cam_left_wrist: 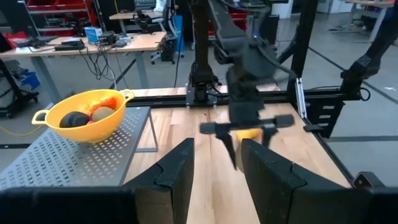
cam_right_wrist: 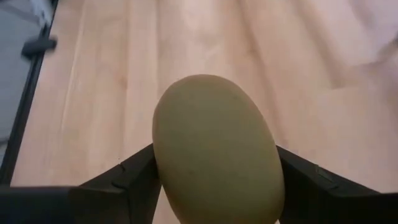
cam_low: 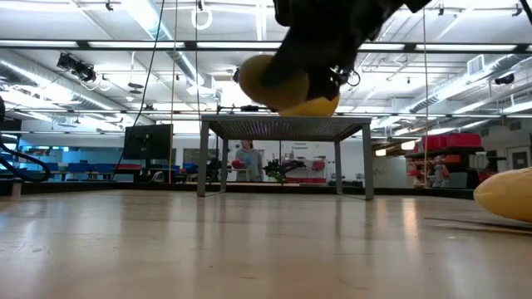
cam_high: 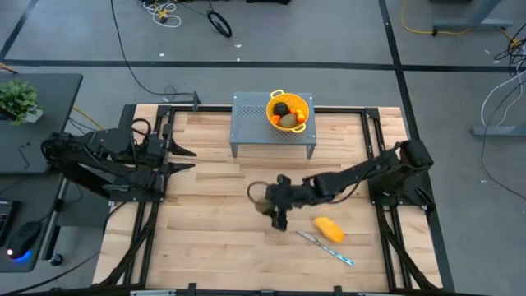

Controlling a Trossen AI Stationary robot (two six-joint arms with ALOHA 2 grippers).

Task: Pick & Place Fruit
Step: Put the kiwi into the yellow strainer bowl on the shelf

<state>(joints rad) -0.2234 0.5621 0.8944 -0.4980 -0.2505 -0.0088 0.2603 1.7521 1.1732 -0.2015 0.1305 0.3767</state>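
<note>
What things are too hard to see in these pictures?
- Green fruit: right wrist view cuts off its bottom; in the high view the right claw covers most of it.
- Yellow fruit: low view's edge cuts it.
- Colander: the small orange pieces inside are too tiny to count from above.
- Knife: only a thin line in the low view.

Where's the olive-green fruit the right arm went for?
The olive-green fruit sits clamped in the right gripper, lifted above mid-table, left of the yellow fruit and knife.

Overhead, table-level, two wrist views
</note>
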